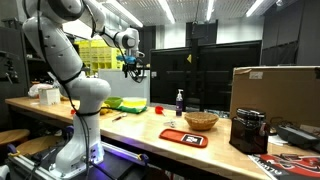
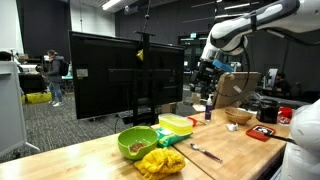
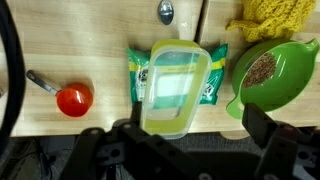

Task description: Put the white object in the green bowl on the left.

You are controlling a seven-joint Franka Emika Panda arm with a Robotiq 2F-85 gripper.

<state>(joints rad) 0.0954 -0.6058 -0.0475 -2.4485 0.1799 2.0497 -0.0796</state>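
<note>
Bowl: a low, wide lime-green plastic bowl (image 3: 296,88) with a smooth, glossy wall and a small lip jutting from its rim; a patch of brown, grainy stuff lies in its bottom.
Bowl's place: upright on the pale wooden surface (image 3: 95,45), near its edge in an exterior view (image 2: 126,139).
Touching it: a crumpled yellow knitted cloth (image 3: 270,18) lies against the bowl's rim.
Just beside: a yellow-green rectangular food box with a clear lid (image 3: 176,88) rests on a flat green printed packet (image 3: 213,88), apart from the bowl.
Further off: a metal spoon (image 3: 165,12) lies past the box, and a small round red object (image 3: 73,99) sits on the box's far side from the bowl.
Far end: a tan woven wicker bowl (image 2: 238,116) and a red tray (image 2: 262,132).
Claw: the claw (image 3: 175,130) hangs high above the box, its dark fingers (image 3: 262,130) spread wide with nothing between them.
</note>
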